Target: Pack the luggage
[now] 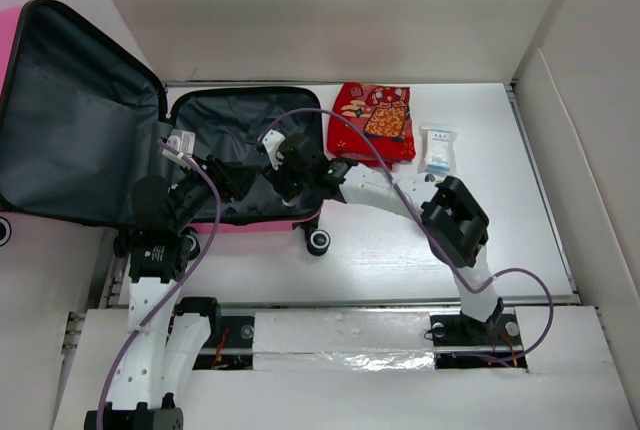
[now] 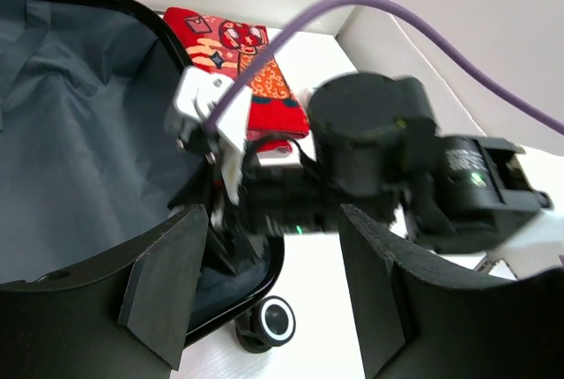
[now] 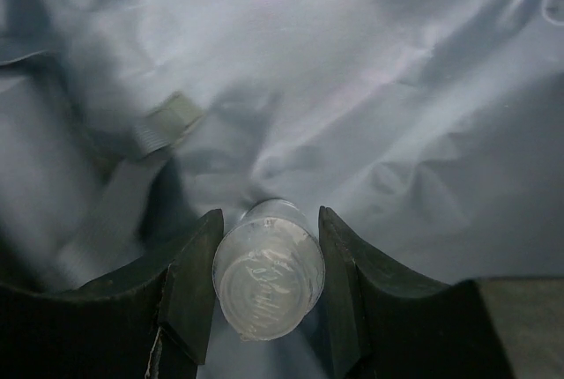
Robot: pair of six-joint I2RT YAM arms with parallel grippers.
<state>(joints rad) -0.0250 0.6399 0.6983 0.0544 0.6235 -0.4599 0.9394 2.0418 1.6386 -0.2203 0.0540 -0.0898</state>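
The hot-pink luggage lies open at the back left, its lid tilted up and the dark grey lining showing. My right gripper reaches into the base and is shut on a clear plastic bottle, held end-on just above the lining. A finger presses each side of it. My left gripper hovers over the base's near left side, open and empty. In the left wrist view the left gripper faces the luggage's black rim and the right arm.
A red printed packet lies right of the luggage and shows in the left wrist view. A small white packet lies further right. A black luggage wheel sticks out at the near corner. A grey strap buckle lies on the lining.
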